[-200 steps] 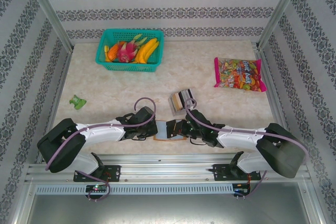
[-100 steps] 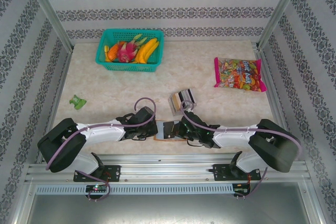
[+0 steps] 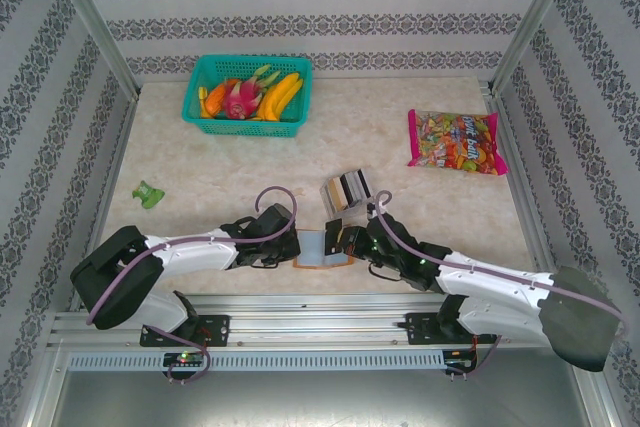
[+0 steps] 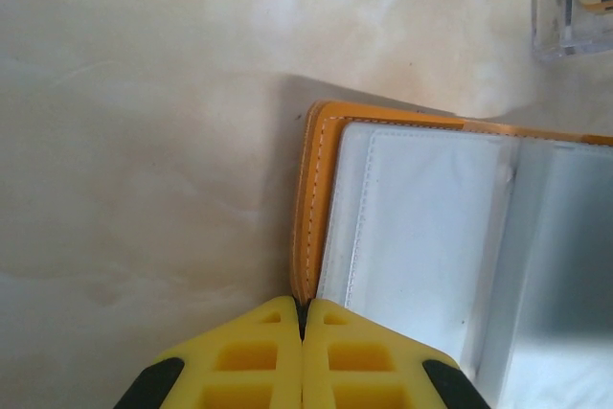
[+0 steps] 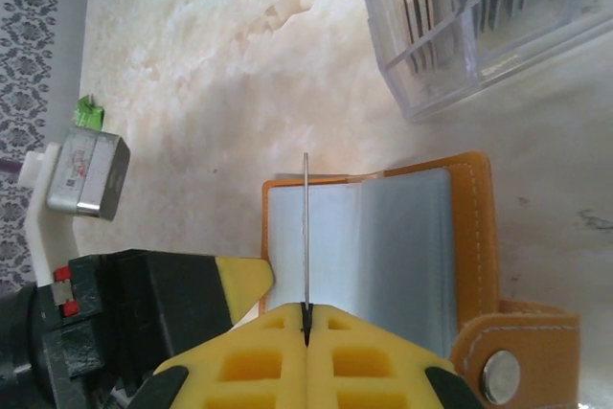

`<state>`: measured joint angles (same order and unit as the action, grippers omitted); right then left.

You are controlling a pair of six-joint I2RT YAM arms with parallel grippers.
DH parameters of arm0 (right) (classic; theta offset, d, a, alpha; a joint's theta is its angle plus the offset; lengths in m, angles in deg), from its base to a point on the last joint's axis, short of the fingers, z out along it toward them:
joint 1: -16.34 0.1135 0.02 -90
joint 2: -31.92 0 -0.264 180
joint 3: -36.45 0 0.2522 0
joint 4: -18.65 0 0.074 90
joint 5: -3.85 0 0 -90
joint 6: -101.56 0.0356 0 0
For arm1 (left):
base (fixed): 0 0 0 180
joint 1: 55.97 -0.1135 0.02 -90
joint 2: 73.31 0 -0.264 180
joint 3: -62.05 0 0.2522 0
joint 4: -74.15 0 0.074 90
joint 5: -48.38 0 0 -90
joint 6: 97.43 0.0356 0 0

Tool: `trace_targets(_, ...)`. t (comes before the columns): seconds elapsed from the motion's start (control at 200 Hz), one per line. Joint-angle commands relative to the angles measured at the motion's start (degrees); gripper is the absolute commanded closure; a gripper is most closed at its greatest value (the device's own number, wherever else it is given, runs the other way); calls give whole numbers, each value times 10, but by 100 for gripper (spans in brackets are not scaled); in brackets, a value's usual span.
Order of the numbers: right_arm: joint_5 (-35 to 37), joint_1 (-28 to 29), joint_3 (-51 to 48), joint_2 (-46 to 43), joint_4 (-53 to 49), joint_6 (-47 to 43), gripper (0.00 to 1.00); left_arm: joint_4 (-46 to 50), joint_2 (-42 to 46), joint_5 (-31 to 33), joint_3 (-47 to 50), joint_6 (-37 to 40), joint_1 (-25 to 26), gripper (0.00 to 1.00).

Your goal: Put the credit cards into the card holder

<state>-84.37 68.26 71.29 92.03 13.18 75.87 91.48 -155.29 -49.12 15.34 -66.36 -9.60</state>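
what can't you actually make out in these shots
- Face of the card in the right gripper: the right wrist view shows it edge-on.
- Number of cards in the clear box: cut off at that view's edge, too small from the top.
- Whether the card holder sleeves hold anything: glare in both wrist views.
- Left gripper contact with the cover: its own fingers hide it.
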Motion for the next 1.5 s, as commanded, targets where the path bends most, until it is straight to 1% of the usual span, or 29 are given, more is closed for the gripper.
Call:
trace_targets(0.0,20,3,-10,18,-9,-8,100,17,-1,-7,14,-5,-5,92)
trace_targets(0.175,3,3,-23,70,55,0,100,11,-4,-11,17,-6,-4,92)
trace_targets(0.26,4,8,-17,97,45,-7,100,11,-4,-10,17,-5,-4,92)
trace_targets(0.27,5,9,-5,100,45,-7,100,10,-4,-10,17,-5,-4,92)
trace_targets(0.395,-2,12,3,147,60,-3,100,6,-7,-13,16,-6,-4,92)
trace_targets(0.505,6,27,27,179,34,-13,100,3,-11,-15,15,-7,-4,92)
trace_targets(0.63,-6,32,28,206,68,-3,100,2,-16,-18,12,-7,-5,92)
trace_targets(0.769,-9,33,36,204,68,-11,100,4,-15,-17,13,-6,-4,92)
trace_targets(0.844,-18,31,47,199,47,-16,100,5,-15,-16,11,-6,-4,92)
trace_targets(1.009,9,24,35,146,-11,-5,100,7,-10,-11,16,-7,-4,92)
trace_targets(1.089,2,11,27,131,-24,1,100,8,-10,-12,17,-7,-4,92)
trace_targets(1.339,-34,6,50,168,-50,6,100,9,-12,-13,13,-5,-5,92)
trace_targets(1.494,-62,-2,64,180,-44,-5,100,11,-15,-14,8,-3,-4,92)
